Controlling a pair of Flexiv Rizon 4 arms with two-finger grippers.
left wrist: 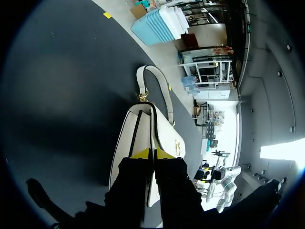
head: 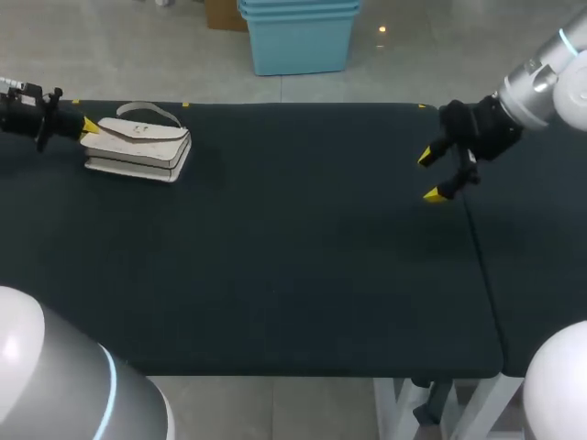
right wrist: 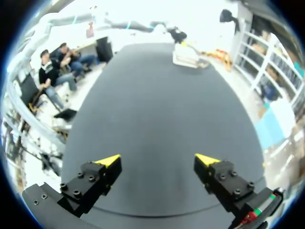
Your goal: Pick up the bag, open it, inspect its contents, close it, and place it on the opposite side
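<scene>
- two claws show over a dark, cloth-covered counter (head: 293,266), one at each side of it.
- a white leather flap bag (head: 138,147) lies on the counter's far left part, close to the far edge, flap side up.
- its white strap (head: 147,110) arches over the bag's far side; in the left wrist view the strap (left wrist: 155,83) loops out ahead of the bag (left wrist: 167,129), away from the fingers.
- a small gold clasp (left wrist: 177,145) sits on the flap.
- left claw (head: 89,126) is at the bag's left end. in its wrist view the claw (left wrist: 152,153) is clenched, yellow tips nearly together, with a thin edge of the bag pinched between them.
- right claw (head: 429,174) hangs over the counter's right part, well apart from the bag.
- in the right wrist view that claw (right wrist: 157,160) is released, fingers spread wide with only bare counter between them; the bag (right wrist: 188,55) shows small at the far end of the counter.
</scene>
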